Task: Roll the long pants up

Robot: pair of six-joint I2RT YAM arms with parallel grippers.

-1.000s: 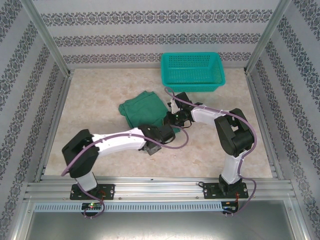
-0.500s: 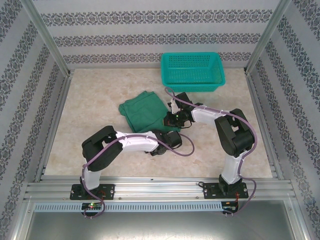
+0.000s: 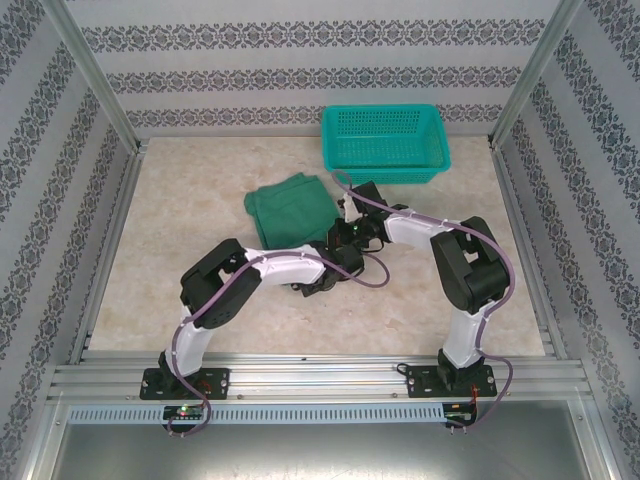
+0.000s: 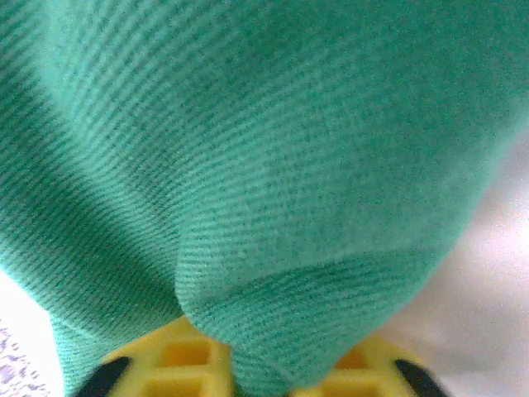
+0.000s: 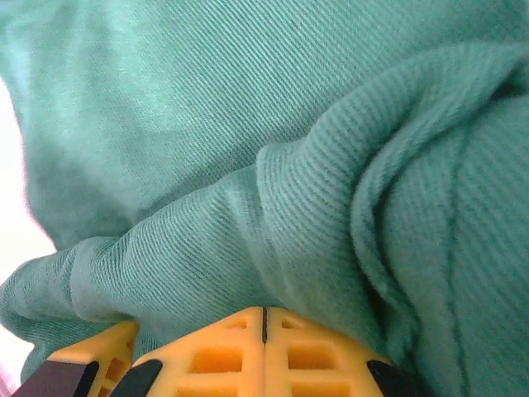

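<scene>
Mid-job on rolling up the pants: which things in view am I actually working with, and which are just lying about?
In the job:
long pants
left gripper, shut on the cloth
right gripper, closed against the cloth

Lying about:
teal basket, at the far side of the table

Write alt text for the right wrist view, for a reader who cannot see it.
Close-up of the green long pants, twill fabric bunched into thick folds across the frame. At the bottom edge, the yellow fingers of the right gripper are closed together, tips against the folds.
</scene>
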